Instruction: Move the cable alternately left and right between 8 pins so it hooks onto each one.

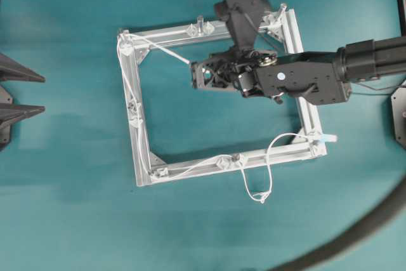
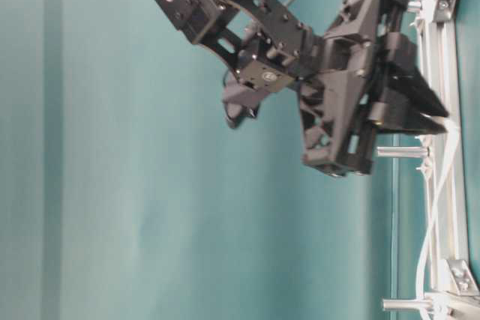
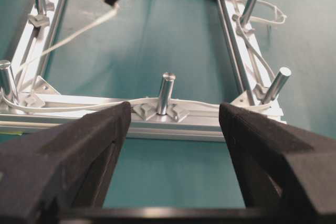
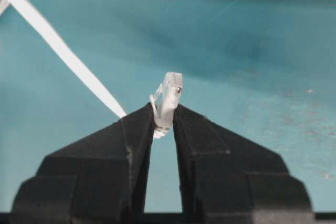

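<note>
A: Where does the cable (image 1: 136, 103) run at this moment?

B: In the overhead view it lies along the left rail of the square aluminium frame (image 1: 298, 113), rounds the lower left corner and follows the bottom rail past the pins (image 1: 235, 157) there. Near the lower right corner it loops off the frame and hangs onto the teal tabletop (image 1: 76, 207), with a pale end piece (image 1: 325, 138) sticking out just beyond that corner.

A: And the other end?

B: From the upper left corner a straight stretch crosses diagonally inside the frame to the right claw (image 1: 193, 72). The right wrist view shows its fingers (image 4: 137, 129) pinched on the cable's small clear plug (image 4: 168, 100), which stands up between the tips, the white cord leading off to the upper left.

A: Is that claw above the frame?

B: It sits over the open middle of the frame, near the top rail, its arm reaching in from the right side.

A: What about the left claw (image 3: 175, 121)?

B: Its jaws stand wide apart with nothing between them. In its wrist view they frame one upright silvery pin (image 3: 166, 94) on the nearest rail, where the cable curves past the pin's base. Further pins (image 3: 276, 84) stand on the side rails.
</note>
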